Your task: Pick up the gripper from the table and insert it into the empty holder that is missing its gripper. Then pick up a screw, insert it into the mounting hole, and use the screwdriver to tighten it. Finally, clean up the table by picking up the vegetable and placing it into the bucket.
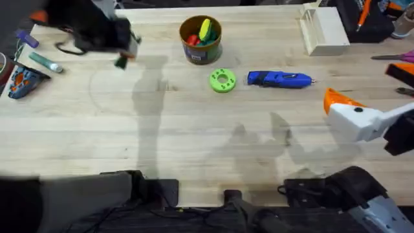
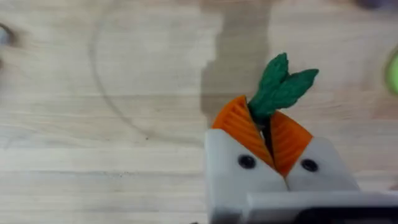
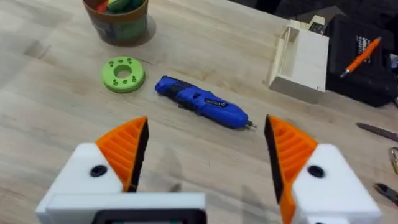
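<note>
Cleanup step by the look of it: your left gripper [image 2: 272, 134] has its orange pads [image 2: 236, 127] pressed together on the vegetable [image 2: 280, 84], pinching the slim stem low so the dark leafy end pokes free past the tips. In the overhead view that gripper [image 1: 121, 57] sits blurred at the far left of the table [image 1: 194, 142], up off the wood, so the carry is likely under way.

Bucket [image 1: 201, 40] stands far centre, to the right of the left gripper and apart from it, already holding coloured toys. You need to go right and over its rim before letting go; a release short of it drops the vegetable on the table.

Right gripper [image 3: 205, 158] has jaws spread wide, holding nothing, parked at the near right edge [image 1: 336, 103], probably to keep the bucket lane free. Screwdriver [image 1: 279, 79] lies flat right of centre, tip pointing right, just beside the green ring disc [image 1: 222, 80], which sits just near of the bucket. White box [image 1: 323, 29] stands far right. Watch the disc and screwdriver if you cross low. Whether the screw work is finished can't be told from these views.
</note>
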Action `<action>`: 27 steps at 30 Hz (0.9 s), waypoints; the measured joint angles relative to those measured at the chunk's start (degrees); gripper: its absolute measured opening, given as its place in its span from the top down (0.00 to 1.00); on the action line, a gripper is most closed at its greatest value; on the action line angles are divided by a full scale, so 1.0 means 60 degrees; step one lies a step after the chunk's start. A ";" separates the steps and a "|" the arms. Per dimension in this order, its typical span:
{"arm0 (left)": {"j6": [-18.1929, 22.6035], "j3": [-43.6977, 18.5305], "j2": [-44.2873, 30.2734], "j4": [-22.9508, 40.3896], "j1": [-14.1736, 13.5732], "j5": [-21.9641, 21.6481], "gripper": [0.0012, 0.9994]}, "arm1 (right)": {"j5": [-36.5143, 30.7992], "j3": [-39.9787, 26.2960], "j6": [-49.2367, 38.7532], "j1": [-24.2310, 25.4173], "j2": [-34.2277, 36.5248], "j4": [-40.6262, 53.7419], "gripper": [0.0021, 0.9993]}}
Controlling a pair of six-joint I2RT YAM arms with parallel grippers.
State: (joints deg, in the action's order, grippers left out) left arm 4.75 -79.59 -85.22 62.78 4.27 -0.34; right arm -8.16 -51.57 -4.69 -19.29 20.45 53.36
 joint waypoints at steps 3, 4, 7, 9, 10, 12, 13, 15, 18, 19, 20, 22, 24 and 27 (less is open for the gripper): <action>-0.0089 -0.0498 0.0740 0.0005 -0.0024 0.0219 0.98 | 0.0000 0.0000 0.0000 0.0000 0.0000 0.0000 0.01; -0.0126 -0.0658 0.0956 0.0005 -0.0056 0.0274 0.98 | 0.0000 0.0000 0.0000 0.0000 0.0000 0.0000 0.01; -0.0280 -0.1006 0.1353 -0.0012 -0.0279 0.0373 0.98 | 0.0000 0.0000 0.0000 0.0000 0.0000 0.0000 0.01; -0.0443 -0.1142 0.1506 -0.0070 -0.0524 0.0395 0.98 | 0.0000 0.0000 0.0000 0.0000 0.0003 -0.0004 0.01; -0.0537 -0.1184 0.1541 -0.0108 -0.0662 0.0418 0.98 | 0.0000 0.0000 0.0000 0.0000 0.0000 0.0000 0.01; -0.0770 -0.1209 0.1542 -0.0255 -0.0953 0.0422 0.98 | 0.0000 0.0000 0.0001 0.0000 0.0001 0.0000 0.01; -0.0906 -0.1209 0.1516 -0.0357 -0.1118 0.0405 0.98 | 0.0000 0.0000 0.0000 0.0000 0.0000 -0.0004 0.01; -0.1175 -0.1209 0.1436 -0.0706 -0.1516 0.0302 0.98 | 0.0000 0.0000 0.0000 0.0000 0.0000 0.0000 0.01; -0.1538 -0.1209 0.1236 -0.1469 -0.2181 0.0014 0.98 | 0.0000 0.0000 0.0000 0.0000 0.0000 0.0000 0.01; -0.1650 -0.1209 0.1148 -0.1697 -0.2394 -0.0081 0.98 | 0.0000 0.0000 0.0000 0.0000 0.0000 -0.0004 0.01; -0.1769 -0.1209 0.1013 -0.1951 -0.2641 -0.0192 0.98 | 0.0000 0.0000 0.0000 0.0000 0.0000 -0.0004 0.01; -0.1969 -0.1209 0.0699 -0.2346 -0.3045 -0.0391 0.98 | 0.0000 0.0000 0.0000 0.0000 0.0000 -0.0003 0.01; -0.2143 -0.1209 0.0222 -0.2817 -0.3401 -0.0550 0.98 | 0.0000 0.0000 0.0000 0.0000 0.0000 -0.0004 0.01; -0.2351 -0.1209 -0.0541 -0.3359 -0.3697 -0.0665 0.98 | 0.0000 0.0000 0.0000 0.0000 0.0000 -0.0004 0.01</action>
State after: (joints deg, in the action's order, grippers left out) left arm -9.36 -86.85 -88.47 42.62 -17.91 -4.33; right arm -8.16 -51.57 -4.69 -19.29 20.45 53.34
